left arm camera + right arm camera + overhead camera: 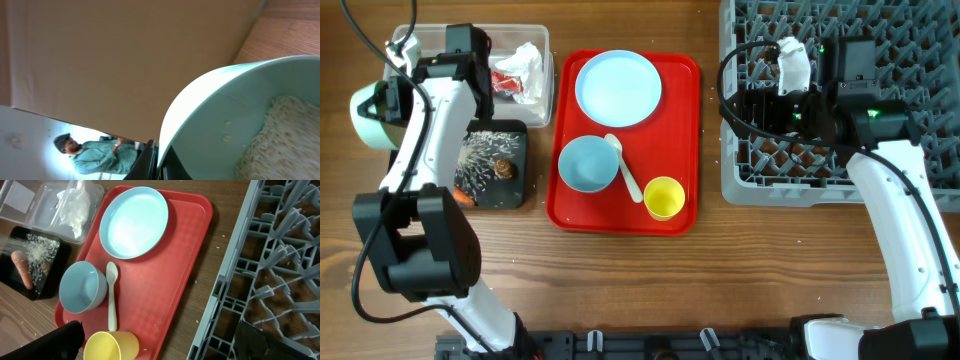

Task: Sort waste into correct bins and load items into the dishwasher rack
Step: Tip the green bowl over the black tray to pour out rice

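Note:
My left gripper (392, 100) is shut on the rim of the pale green bowl (365, 112) at the far left, left of the black tray (516, 190). The left wrist view shows my fingers (159, 161) clamping the bowl (210, 115), with white rice (280, 140) inside. The black tray holds rice grains (480, 155), a brown lump (503, 168) and the carrot (463, 197). The clear tub (542, 95) holds the napkin (527, 60) and red wrapper (506, 82). My right gripper (752, 110) is open and empty over the left part of the grey rack (840, 185).
A flat red tray (680, 120) in the middle holds the light blue plate (617, 88), light blue bowl (587, 163), white spoon (625, 170) and yellow cup (664, 197). A few stray grains lie on the wood between the tray and the rack.

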`<state>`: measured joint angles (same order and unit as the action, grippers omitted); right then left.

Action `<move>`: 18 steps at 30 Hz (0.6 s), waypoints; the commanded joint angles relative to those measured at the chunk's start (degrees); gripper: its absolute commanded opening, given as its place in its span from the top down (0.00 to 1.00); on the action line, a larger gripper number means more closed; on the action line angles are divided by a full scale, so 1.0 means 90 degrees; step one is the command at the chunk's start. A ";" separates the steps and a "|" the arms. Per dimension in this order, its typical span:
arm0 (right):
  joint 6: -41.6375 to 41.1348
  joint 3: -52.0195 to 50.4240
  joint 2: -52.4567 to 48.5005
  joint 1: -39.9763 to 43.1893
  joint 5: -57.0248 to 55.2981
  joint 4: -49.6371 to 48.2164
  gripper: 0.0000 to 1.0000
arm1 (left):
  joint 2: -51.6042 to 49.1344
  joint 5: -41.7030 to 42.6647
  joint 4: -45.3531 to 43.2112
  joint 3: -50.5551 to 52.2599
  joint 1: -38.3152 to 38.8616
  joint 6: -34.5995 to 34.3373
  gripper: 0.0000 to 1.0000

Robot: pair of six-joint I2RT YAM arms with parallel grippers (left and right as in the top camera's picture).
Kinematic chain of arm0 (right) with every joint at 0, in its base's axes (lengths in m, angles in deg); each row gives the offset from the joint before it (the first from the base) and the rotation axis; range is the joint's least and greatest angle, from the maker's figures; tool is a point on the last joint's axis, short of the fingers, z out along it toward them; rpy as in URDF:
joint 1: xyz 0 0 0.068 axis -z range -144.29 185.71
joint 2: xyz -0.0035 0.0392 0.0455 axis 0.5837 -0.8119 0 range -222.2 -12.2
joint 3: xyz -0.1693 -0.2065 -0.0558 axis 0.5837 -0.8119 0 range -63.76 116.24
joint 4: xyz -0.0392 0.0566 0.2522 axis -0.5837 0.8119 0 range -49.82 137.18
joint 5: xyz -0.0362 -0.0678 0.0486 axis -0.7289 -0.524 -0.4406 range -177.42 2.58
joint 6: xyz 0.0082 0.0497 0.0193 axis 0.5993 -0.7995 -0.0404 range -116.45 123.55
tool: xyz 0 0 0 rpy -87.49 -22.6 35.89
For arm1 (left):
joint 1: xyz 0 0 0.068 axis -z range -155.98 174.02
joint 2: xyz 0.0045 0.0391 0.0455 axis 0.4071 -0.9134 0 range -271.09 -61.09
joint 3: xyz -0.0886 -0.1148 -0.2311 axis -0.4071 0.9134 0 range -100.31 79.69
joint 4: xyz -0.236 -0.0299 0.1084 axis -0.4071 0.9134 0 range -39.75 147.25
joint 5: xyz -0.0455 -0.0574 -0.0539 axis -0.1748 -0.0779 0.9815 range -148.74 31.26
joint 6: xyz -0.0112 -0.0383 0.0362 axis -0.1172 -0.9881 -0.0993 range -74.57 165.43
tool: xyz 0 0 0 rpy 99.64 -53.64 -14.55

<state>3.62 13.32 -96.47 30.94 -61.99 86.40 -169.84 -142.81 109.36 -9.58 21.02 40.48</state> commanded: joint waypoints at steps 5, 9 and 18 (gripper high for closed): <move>-0.0010 0.0131 -0.0085 0.0015 -0.0066 -0.0007 0.00 | 0.0058 -0.0610 0.0250 0.0022 0.0155 0.0010 0.96; -0.0005 0.0131 -0.0085 0.0015 -0.0066 -0.0007 0.00 | 0.0058 -0.0610 0.0386 0.0022 0.0155 0.0010 0.96; -0.0005 0.0131 -0.0085 0.0015 -0.0066 -0.0007 0.00 | 0.0058 -0.0610 0.0525 0.0022 0.0136 0.0005 0.96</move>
<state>3.62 13.34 -96.47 30.94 -61.99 86.42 -169.84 -145.96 114.10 -9.58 22.11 40.50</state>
